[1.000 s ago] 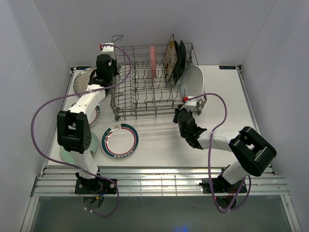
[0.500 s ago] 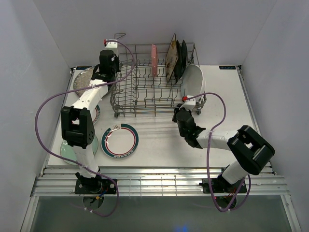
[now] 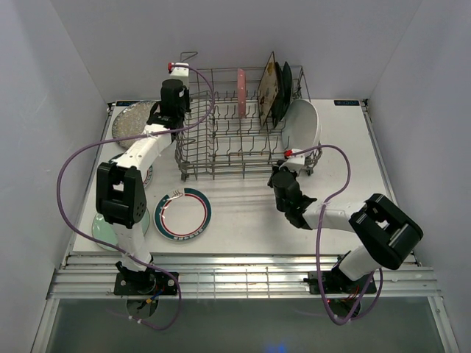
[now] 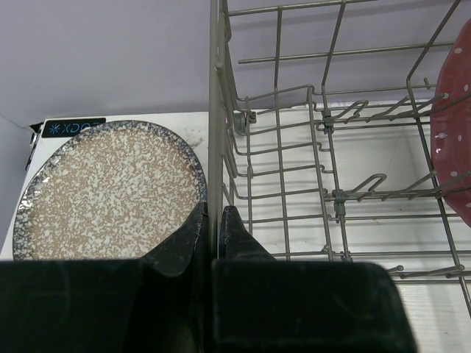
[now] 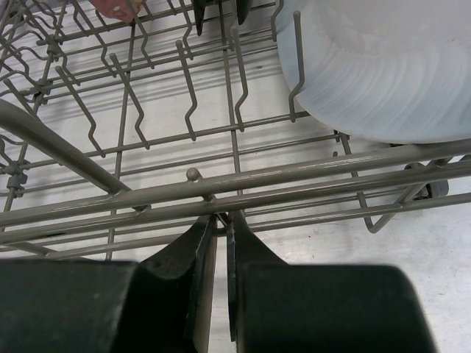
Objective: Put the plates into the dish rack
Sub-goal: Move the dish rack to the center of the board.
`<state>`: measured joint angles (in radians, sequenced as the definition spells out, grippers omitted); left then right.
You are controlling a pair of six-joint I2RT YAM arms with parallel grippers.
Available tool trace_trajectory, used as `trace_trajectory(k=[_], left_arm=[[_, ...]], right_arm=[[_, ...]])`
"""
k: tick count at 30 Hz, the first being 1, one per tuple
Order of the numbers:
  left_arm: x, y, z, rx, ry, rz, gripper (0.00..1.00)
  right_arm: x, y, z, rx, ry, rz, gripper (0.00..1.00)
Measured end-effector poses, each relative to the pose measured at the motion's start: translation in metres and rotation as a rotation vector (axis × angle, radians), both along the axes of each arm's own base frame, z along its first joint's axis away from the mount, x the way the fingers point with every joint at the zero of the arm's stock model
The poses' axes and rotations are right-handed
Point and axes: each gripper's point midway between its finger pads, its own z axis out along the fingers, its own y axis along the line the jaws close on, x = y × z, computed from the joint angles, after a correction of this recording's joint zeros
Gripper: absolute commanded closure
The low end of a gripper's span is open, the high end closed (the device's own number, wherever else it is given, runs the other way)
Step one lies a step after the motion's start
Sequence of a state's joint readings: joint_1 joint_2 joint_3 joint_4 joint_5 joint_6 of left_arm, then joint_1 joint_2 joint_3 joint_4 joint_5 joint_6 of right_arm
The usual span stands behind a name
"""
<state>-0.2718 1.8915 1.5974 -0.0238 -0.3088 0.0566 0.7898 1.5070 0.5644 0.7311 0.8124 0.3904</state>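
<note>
The dish rack [image 3: 235, 136], a grey wire basket, stands at the back of the table. In it stand a pink plate [image 3: 241, 90], a cream floral square plate [image 3: 266, 88], a black one [image 3: 284, 82] and a white oval plate [image 3: 302, 125]. My left gripper [image 3: 179, 112] is shut on the rack's left wall rim [image 4: 214, 147]. My right gripper [image 3: 287, 168] is shut on a wire of the front rim [image 5: 243, 187]. On the table lie a speckled plate [image 3: 129, 121], a teal-rimmed white plate [image 3: 182, 214] and a pale green plate [image 3: 101, 229].
Another plate [image 3: 148, 176] lies half hidden under the left arm. Purple cables loop off both arms over the table. White walls close in the left, back and right. The pink plate [image 4: 455, 140] shows at the right edge of the left wrist view.
The dish rack has slid to the right, with both grippers still on it. The plates inside moved along with it.
</note>
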Motion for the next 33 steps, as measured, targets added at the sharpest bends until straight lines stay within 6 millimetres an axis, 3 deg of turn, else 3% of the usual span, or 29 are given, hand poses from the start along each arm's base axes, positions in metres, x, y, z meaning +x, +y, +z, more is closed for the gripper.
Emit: trace_trajectory(k=[2, 4, 5, 6, 7, 10, 15, 16, 23, 25, 33], left_arm=[[-0.001, -0.003, 0.000, 0.001, -0.001, -0.001, 1.00], [-0.001, -0.004, 0.000, 0.005, -0.001, 0.002, 0.95], [-0.002, -0.005, 0.000, 0.008, -0.001, 0.003, 0.88], [-0.002, -0.004, 0.000, 0.010, 0.000, 0.003, 0.72], [-0.002, -0.004, 0.000, 0.015, 0.001, 0.004, 0.63], [-0.003, -0.011, -0.002, 0.044, 0.011, -0.049, 0.29], [-0.010, -0.025, -0.008, 0.051, 0.025, -0.119, 0.11], [-0.012, -0.026, -0.010, 0.048, 0.029, -0.130, 0.07], [-0.033, -0.021, 0.002, 0.048, 0.017, -0.154, 0.02], [-0.042, -0.015, 0.008, 0.047, 0.008, -0.149, 0.02], [-0.088, 0.003, 0.048, 0.033, -0.090, -0.139, 0.02]], right_arm=[[-0.001, -0.003, 0.000, -0.004, 0.000, -0.011, 0.92], [-0.001, -0.005, 0.000, -0.007, 0.000, -0.019, 0.82], [-0.001, -0.005, 0.000, -0.007, 0.000, -0.021, 0.75], [-0.001, -0.005, 0.000, -0.001, -0.001, -0.025, 0.70], [0.000, -0.006, 0.000, -0.001, -0.001, -0.032, 0.61], [-0.002, -0.013, 0.001, -0.028, -0.001, -0.059, 0.54], [-0.005, -0.021, 0.001, -0.045, 0.016, -0.076, 0.38], [-0.006, -0.022, 0.001, -0.047, 0.019, -0.077, 0.30], [-0.019, -0.035, 0.016, -0.040, 0.012, -0.064, 0.00], [-0.022, -0.036, 0.023, -0.028, 0.005, -0.049, 0.10], [-0.039, -0.036, 0.050, 0.043, -0.008, 0.025, 0.10]])
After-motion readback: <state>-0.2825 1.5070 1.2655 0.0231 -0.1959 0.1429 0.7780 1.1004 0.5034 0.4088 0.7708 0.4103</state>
